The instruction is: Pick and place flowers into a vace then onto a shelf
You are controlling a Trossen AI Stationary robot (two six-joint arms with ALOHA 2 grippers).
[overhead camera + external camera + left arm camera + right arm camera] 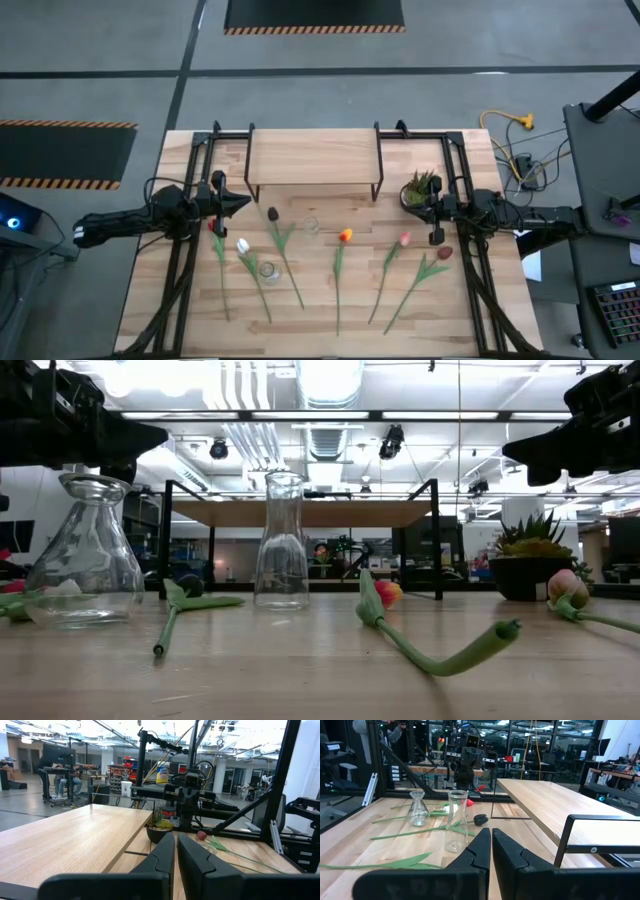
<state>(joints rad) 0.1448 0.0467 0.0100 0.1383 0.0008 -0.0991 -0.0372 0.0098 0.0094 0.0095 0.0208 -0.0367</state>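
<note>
Several artificial tulips lie flat on the table in front of the shelf (313, 158): red (213, 228), white (243, 245), dark maroon (272, 214), orange (345, 236), pink (405, 239) and a dark red one (444, 253). A tall clear vase (311, 225) and a flask-shaped clear vase (268, 270) stand among them. My left gripper (245, 201) hovers shut and empty above the table at the shelf's left front corner. My right gripper (408, 198) hovers shut and empty at the shelf's right front corner.
A small spiky potted plant (421, 187) stands right beside my right gripper. Black metal frames (190, 240) run along both table sides. The shelf's thin black legs (565, 837) stand near both grippers. The stems reach toward the table's near edge.
</note>
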